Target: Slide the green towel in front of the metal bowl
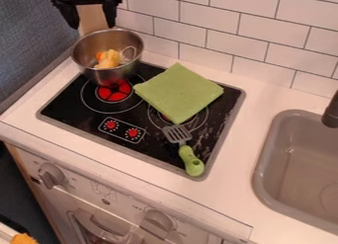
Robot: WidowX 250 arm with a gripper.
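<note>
The black gripper (91,24) hangs at the upper left, above and behind the metal bowl, its two fingers apart with nothing held between them. On the back left of the stove stands the shiny metal bowl (92,74), with a yellow-orange item and a thin pale loop inside. A flat green towel (180,92) lies on the right part of the stovetop, to the right of the bowl, covering part of a burner ring. The gripper is well to the left of the towel, and the two are apart.
A spatula with a green handle (190,161) lies in front of the towel on the black stovetop (76,107). Two red knobs are printed at its front left. A grey sink (300,161) is at the right, and a tiled wall (257,30) runs behind.
</note>
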